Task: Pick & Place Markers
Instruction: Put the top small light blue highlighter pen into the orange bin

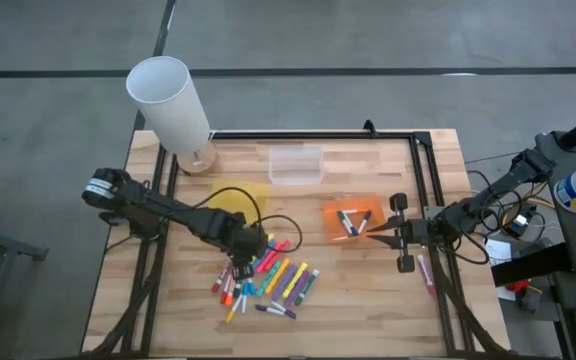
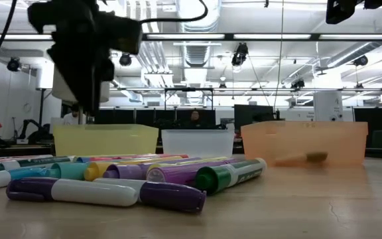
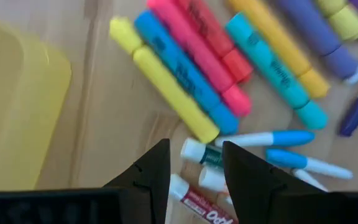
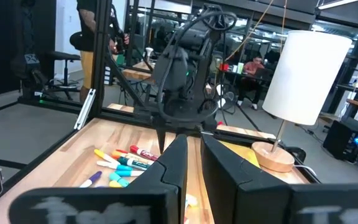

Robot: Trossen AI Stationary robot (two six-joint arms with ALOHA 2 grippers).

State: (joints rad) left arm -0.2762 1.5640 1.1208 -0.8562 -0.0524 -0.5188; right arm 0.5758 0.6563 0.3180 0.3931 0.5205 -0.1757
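While hovering jaws apart and empty, left gripper (image 1: 249, 246) sits over the markers (image 1: 268, 282) heaped mid-table, yellow tray (image 1: 240, 195) just behind. Right gripper (image 1: 375, 235), nearly closed, holds nothing beside orange tray (image 1: 352, 219); lamp (image 1: 172, 107) far back.

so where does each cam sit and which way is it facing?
High: overhead, straight down; both arms, left gripper over markers.
Low: tabletop level, looking across at the markers and orange tray.
Left wrist: down past its open fingers.
Right wrist: across the table past its fingers, toward the left arm.
Shared: high and right wrist both show the lamp.
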